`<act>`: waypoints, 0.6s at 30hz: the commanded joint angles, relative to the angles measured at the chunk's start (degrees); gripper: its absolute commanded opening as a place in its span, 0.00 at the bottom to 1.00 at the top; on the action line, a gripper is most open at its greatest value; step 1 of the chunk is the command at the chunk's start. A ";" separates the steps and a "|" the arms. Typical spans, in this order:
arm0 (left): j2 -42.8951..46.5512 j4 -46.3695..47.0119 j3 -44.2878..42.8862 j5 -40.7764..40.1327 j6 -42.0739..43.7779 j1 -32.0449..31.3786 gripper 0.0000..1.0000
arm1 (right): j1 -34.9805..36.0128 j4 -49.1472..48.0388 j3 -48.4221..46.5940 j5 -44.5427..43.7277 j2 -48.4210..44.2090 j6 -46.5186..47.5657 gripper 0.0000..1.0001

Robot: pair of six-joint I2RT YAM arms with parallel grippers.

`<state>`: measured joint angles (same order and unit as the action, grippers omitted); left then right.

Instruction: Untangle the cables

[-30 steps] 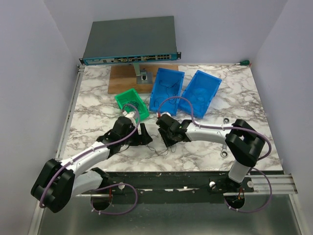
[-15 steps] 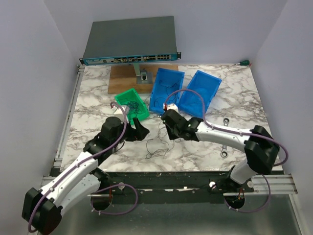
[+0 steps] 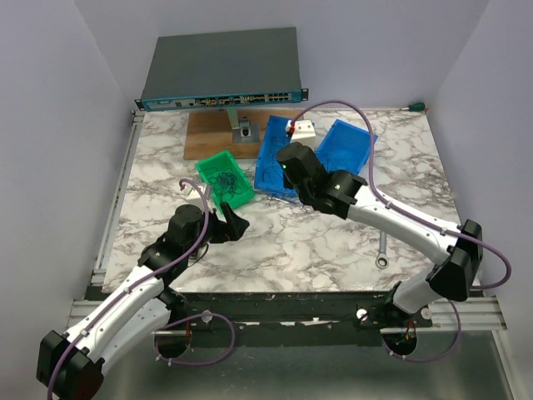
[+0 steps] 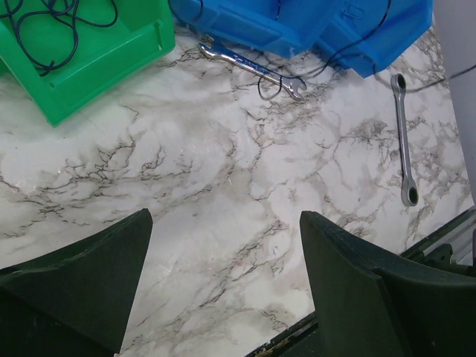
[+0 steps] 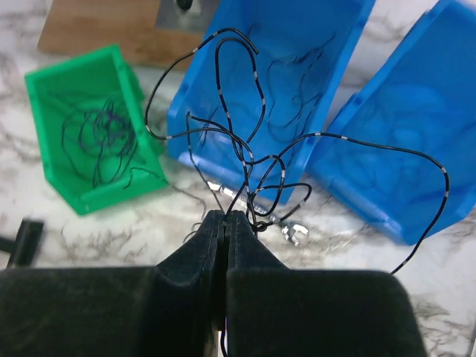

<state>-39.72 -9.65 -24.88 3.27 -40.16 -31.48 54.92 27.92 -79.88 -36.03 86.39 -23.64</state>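
Top view: the left gripper (image 3: 230, 222) stands released, lower left of centre; dark cables (image 3: 225, 180) lie in the green bin (image 3: 204, 171). Left wrist view: its spread fingers (image 4: 82, 275) hang over the marble table (image 4: 245, 171). Right wrist view: the right gripper (image 5: 225, 217) is clenched on black cable loops (image 5: 249, 160) at frame centre, before the blue bins (image 5: 327, 44).

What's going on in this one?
The right fingers are pinched shut on a bunch of thin black wires, holding it up near the two blue bins. The left fingers are open and empty above the marble table, beside the green bin, which holds another wire clump.
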 commanded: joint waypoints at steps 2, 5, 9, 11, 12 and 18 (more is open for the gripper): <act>0.15 -0.21 0.55 0.54 -0.56 0.19 0.84 | -0.20 5.47 -11.88 -14.21 5.14 3.17 0.01; 0.88 -0.31 0.71 1.20 -1.04 0.19 0.84 | -0.91 4.65 -16.24 -16.40 6.66 6.18 0.01; 1.39 -1.29 0.42 0.83 -1.06 0.20 0.84 | -1.74 5.97 -22.27 -23.27 10.24 9.83 0.01; 1.54 -1.76 0.46 0.19 -0.95 0.21 0.84 | -2.77 6.45 -23.67 -23.62 11.20 10.49 0.01; 1.60 -1.91 0.57 0.03 -0.96 0.16 0.84 | -3.22 6.36 -23.74 -23.85 11.64 10.76 0.01; 0.83 -0.86 1.45 -0.20 -0.97 0.20 0.83 | -3.82 4.51 -23.75 -30.68 16.38 14.24 0.01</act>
<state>-38.79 -10.22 -24.60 3.49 -40.62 -31.48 51.27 31.88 -102.67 -59.27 98.65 -12.95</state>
